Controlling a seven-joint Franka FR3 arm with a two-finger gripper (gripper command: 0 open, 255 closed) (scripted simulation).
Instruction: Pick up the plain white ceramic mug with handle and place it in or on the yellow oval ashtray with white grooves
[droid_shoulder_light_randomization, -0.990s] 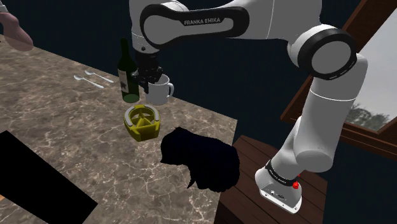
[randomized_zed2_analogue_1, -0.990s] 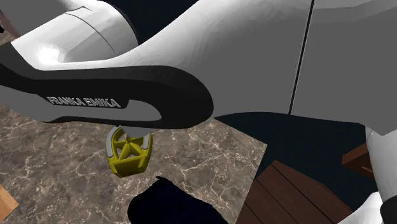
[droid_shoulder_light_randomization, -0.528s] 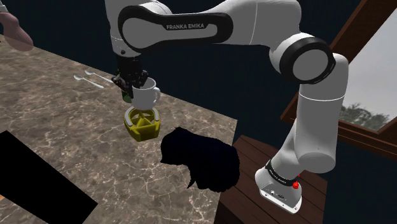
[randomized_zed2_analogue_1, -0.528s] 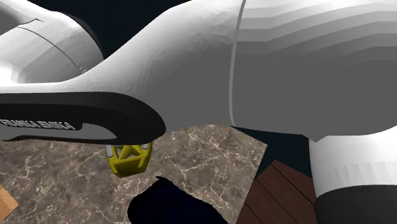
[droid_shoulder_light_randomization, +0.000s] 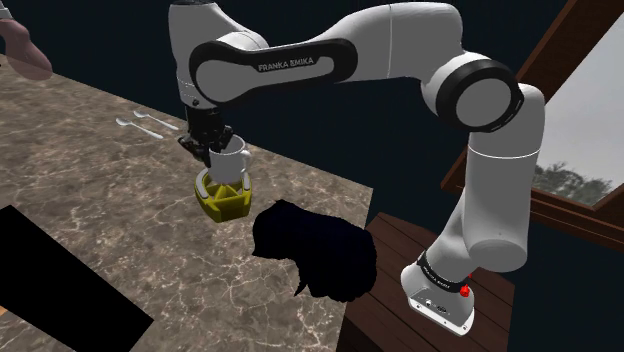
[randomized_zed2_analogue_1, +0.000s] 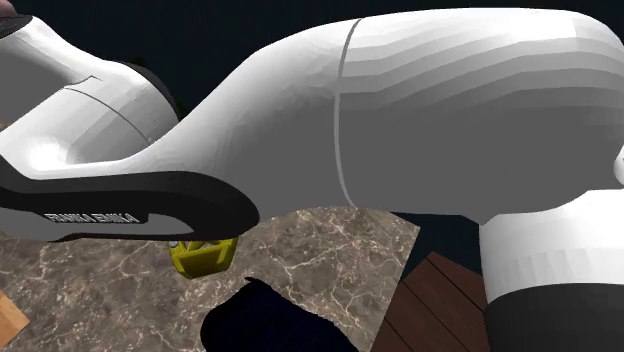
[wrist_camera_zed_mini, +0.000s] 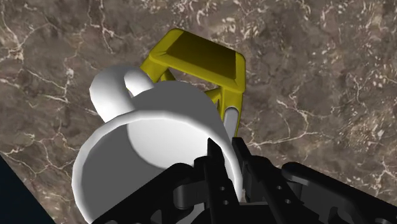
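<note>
A plain white mug (droid_shoulder_light_randomization: 231, 163) with a handle hangs right over the yellow ashtray (droid_shoulder_light_randomization: 222, 198) on the marble tabletop. My black gripper (droid_shoulder_light_randomization: 212, 148) is shut on the mug's rim. In the wrist view one finger sits inside the mug (wrist_camera_zed_mini: 149, 149) and the other outside its wall, with the gripper (wrist_camera_zed_mini: 227, 160) clasping it. The ashtray (wrist_camera_zed_mini: 205, 60) lies just beyond and partly under the mug. I cannot tell whether the mug's base touches it. In the second exterior view the ashtray (randomized_zed2_analogue_1: 205, 256) peeks out below the arm.
Two spoons (droid_shoulder_light_randomization: 141, 124) lie farther back on the table. A black lumpy shape (droid_shoulder_light_randomization: 315, 250) sits near the table's corner edge, close to the ashtray. A black area (droid_shoulder_light_randomization: 60, 290) covers the lower left. Wooden planks (droid_shoulder_light_randomization: 405, 245) lie beyond the table.
The gripper has carried the mug toward the shoulder view's left and downward, from beside a green bottle to just over the ashtray. The bottle is now hidden behind the arm.
</note>
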